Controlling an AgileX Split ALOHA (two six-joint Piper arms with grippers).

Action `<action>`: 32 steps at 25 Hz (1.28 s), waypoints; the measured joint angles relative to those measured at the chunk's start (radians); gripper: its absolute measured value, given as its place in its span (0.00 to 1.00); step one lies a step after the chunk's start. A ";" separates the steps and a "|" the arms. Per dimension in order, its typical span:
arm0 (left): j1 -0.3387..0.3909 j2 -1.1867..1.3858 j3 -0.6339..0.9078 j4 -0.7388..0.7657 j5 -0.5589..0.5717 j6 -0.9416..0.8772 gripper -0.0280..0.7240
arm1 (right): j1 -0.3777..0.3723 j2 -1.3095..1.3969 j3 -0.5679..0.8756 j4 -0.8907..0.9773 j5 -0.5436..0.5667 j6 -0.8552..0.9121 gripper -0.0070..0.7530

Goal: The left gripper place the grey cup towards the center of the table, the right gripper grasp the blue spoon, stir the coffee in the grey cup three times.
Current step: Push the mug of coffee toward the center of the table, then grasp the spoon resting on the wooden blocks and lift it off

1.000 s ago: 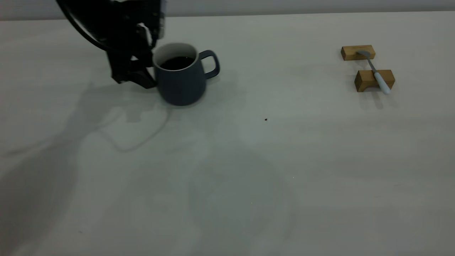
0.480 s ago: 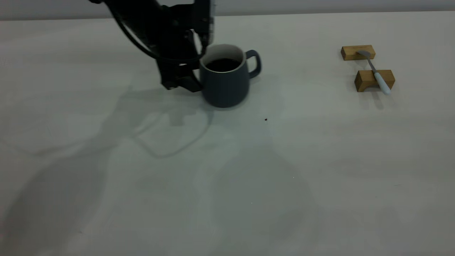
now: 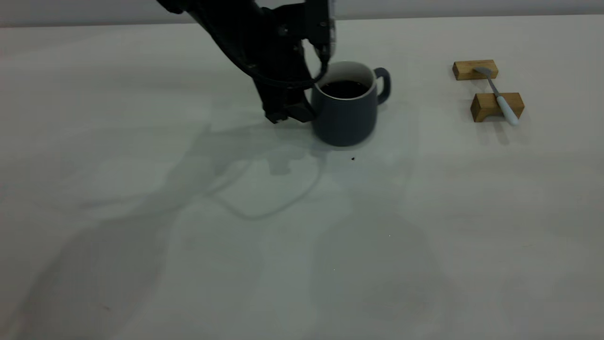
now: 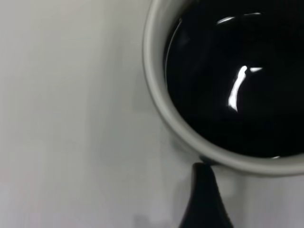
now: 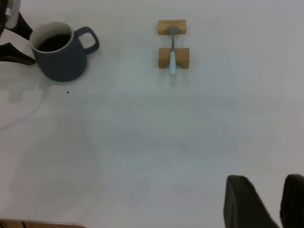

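Observation:
The grey cup [image 3: 347, 120] stands on the table [image 3: 302, 245] near its middle at the back, dark coffee [image 3: 344, 88] inside and the handle pointing right. My left gripper [image 3: 309, 109] is against the cup's left side and open. In the left wrist view one finger [image 4: 204, 199] touches the cup [image 4: 156, 95] just below the rim; the other finger is out of view. The blue spoon [image 3: 505, 106] lies across two wooden blocks at the far right. My right gripper [image 5: 268, 183] hangs open over bare table, far from the spoon [image 5: 172, 61].
Two tan wooden blocks [image 3: 474, 69] [image 3: 486, 107] carry the spoon, bowl on the farther one. A tiny dark speck [image 3: 353, 158] lies just in front of the cup. The left arm's shadow falls across the table's left half.
My left gripper has pushed the grey cup steadily to the right, from the back left to near the table's middle. The spoon and blocks have not moved.

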 joint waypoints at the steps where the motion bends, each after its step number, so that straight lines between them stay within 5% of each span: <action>1: -0.009 0.000 0.000 -0.003 0.000 0.000 0.82 | 0.000 0.000 0.000 0.000 0.000 0.000 0.32; 14: -0.007 -0.015 0.000 -0.036 0.029 -0.062 0.82 | 0.000 0.000 0.000 0.000 0.000 -0.001 0.32; 19: 0.079 -0.148 0.000 0.141 0.296 -0.339 0.82 | 0.000 0.000 0.000 0.000 0.000 0.000 0.32; 24: 0.136 -0.356 0.000 0.386 0.604 -0.808 0.82 | 0.000 0.000 0.000 0.000 0.000 0.000 0.32; 32: 0.139 -0.748 0.000 0.560 0.853 -1.357 0.82 | 0.000 0.000 0.000 0.000 0.000 0.000 0.32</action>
